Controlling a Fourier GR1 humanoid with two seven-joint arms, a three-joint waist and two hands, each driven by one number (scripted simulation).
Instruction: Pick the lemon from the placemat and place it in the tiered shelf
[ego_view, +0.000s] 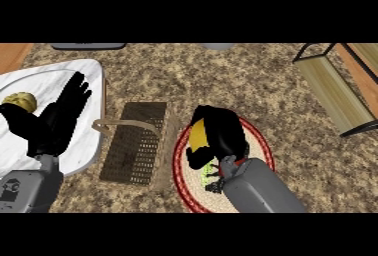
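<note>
The right hand (218, 132) curls around the yellow lemon (198, 136) over the red-rimmed placemat (262, 145). The left hand (59, 117) rests open, fingers straight. The tiered shelf (332, 90) stands well apart.

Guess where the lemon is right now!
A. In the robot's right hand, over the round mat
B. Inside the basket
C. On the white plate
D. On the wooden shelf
A: the right hand curls round the yellow lemon above the red-rimmed mat, away from the shelf.
</note>
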